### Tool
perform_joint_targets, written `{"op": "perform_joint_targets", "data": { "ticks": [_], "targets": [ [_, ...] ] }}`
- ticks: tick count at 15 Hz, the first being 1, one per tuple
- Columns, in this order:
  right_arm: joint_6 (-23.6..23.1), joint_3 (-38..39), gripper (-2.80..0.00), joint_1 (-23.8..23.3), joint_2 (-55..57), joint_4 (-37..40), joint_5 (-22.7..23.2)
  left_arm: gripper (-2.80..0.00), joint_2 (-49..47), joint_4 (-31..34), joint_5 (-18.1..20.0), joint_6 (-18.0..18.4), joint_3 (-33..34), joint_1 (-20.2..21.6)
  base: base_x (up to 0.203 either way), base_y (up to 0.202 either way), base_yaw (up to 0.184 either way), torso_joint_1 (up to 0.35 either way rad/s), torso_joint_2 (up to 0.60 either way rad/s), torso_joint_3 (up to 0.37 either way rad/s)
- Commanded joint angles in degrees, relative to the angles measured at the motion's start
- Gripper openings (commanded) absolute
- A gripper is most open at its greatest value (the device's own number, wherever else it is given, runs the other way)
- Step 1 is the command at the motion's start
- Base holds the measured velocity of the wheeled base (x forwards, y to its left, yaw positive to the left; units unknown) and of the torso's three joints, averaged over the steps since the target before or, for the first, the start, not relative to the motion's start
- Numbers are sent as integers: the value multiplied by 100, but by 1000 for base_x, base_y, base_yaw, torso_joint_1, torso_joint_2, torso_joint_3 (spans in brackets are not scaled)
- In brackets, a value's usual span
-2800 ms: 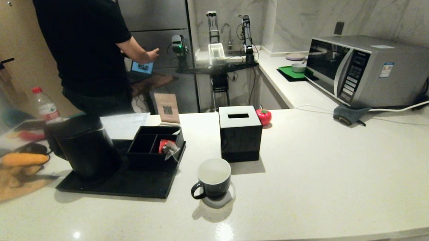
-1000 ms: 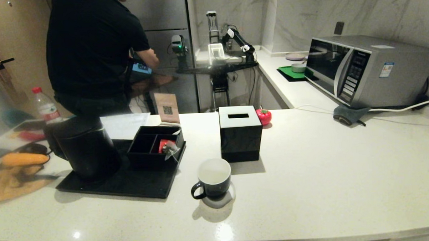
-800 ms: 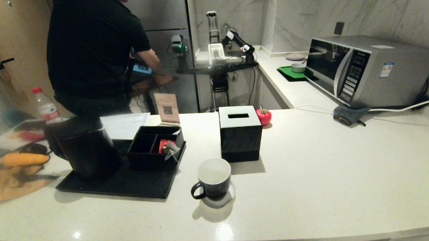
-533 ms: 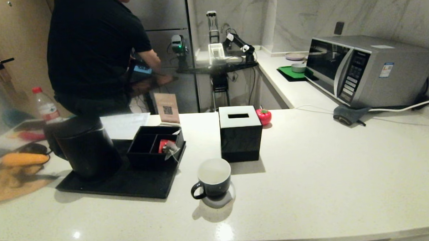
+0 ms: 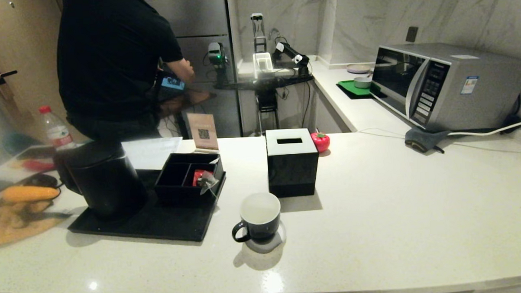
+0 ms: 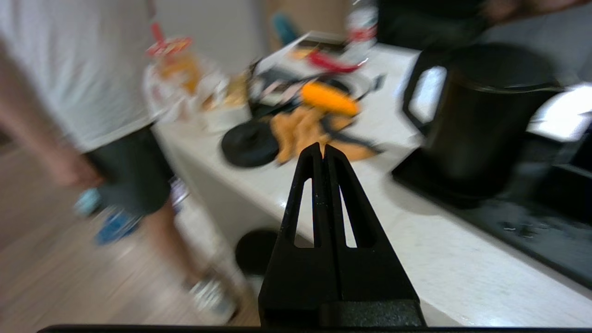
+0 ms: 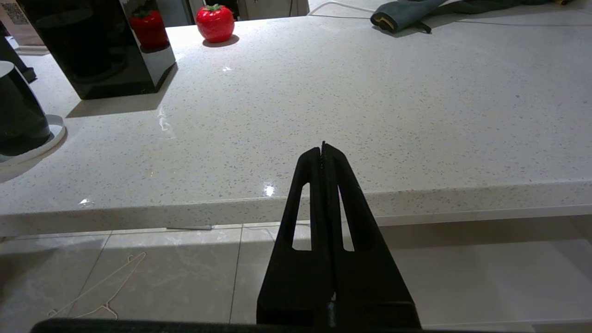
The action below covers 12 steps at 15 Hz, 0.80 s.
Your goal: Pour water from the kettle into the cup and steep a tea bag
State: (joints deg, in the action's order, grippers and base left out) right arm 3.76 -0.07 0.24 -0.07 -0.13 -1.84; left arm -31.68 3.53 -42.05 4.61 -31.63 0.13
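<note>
A black tissue box point(image 5: 292, 162) with a white top stands on the white counter point(image 5: 397, 211), a red tomato-shaped ornament point(image 5: 320, 141) just beside its far corner. A silver microwave point(image 5: 447, 85) sits at the far right, a grey cloth point(image 5: 422, 139) before it. A black tray point(image 5: 159, 219) carries a divided black organiser point(image 5: 188, 177) holding a red packet point(image 5: 198, 176).

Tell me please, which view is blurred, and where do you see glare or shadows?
Left wrist view: strongly blurred behind the shut left pincer; the kettle is smeared. Right wrist view: sharp, small glare spots on the counter. Head view: sharp, dim; the cup casts a soft shadow toward the camera.
</note>
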Motion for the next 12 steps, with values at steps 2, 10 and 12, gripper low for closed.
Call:
{"op": "perform_joint_targets", "data": {
  "ticks": [2,10,12],
  "targets": [
    [2,4,-280,2,7,-4,-1,-280,-1411,-264,-136,-121,-148,553,0,0,0,0,0,0],
    [2,7,-280,2,7,-4,-1,-280,-3950,-2699,2330,-115,-276,3399,0,0,0,0,0,0],
    [2,7,-280,2,7,-4,-1,-280,-4389,-3137,3368,-21,-270,4064,0,0,0,0,0,0]
  ]
}}
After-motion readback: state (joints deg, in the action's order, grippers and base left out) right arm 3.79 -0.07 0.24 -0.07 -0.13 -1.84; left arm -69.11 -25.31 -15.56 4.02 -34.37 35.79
